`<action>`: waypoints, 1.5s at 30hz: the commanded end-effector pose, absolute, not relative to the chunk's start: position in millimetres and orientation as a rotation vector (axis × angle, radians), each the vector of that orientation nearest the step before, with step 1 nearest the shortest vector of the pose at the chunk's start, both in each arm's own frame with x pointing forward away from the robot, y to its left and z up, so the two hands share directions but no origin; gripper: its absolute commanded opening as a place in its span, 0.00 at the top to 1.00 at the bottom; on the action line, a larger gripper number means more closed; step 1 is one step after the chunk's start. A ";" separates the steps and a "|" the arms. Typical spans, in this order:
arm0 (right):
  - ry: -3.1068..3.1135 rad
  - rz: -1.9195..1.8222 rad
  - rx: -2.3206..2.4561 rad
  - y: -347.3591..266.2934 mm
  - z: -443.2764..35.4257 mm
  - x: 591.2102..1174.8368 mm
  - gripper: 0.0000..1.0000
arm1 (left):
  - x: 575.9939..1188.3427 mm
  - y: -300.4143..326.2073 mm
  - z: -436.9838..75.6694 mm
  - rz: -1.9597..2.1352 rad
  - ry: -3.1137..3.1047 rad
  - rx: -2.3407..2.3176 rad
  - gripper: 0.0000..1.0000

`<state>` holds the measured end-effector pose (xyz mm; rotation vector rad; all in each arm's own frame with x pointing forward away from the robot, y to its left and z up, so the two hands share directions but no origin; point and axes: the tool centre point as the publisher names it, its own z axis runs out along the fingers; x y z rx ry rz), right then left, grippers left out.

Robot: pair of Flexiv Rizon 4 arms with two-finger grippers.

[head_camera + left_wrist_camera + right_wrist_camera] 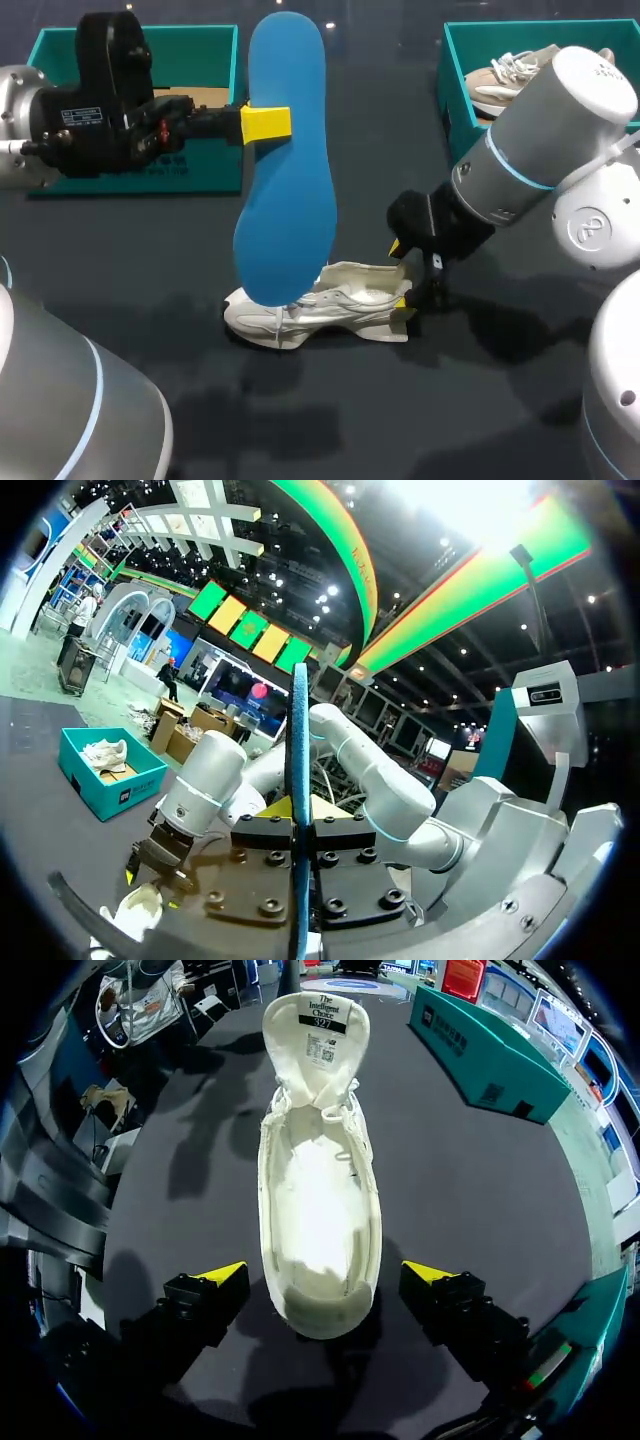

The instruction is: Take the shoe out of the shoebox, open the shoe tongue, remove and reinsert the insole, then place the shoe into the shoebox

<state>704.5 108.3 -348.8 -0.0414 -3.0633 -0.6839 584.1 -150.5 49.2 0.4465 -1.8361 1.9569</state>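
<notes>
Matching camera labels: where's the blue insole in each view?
Head view: blue insole upright, clamped by the left gripper, its lower end over the white shoe.
Left wrist view: blue insole seen edge-on between that gripper's own fingers.
Right wrist view: not in it.
Shared landmark: the white shoe, visible in all three views.

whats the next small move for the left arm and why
Probably hold the flat blue insole still, clamped upright in the left gripper, while the right gripper moves at the white sneaker. The tongue is folded back, the inside looks bare, and the open right gripper straddles the heel.
</notes>
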 end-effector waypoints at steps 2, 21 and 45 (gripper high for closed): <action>-3.090 -0.259 -0.068 113.1 -329.8 701.4 0.00 | 583.9 -151.2 49.4 1.956 -1.838 0.447 1.00; -3.101 -0.017 -0.106 139.1 -329.8 709.7 0.00 | 583.9 -151.2 49.4 1.956 -1.838 0.447 1.00; -3.117 -0.007 -0.013 151.6 -341.5 750.9 0.00 | 583.9 -151.2 49.4 1.956 -1.838 0.447 1.00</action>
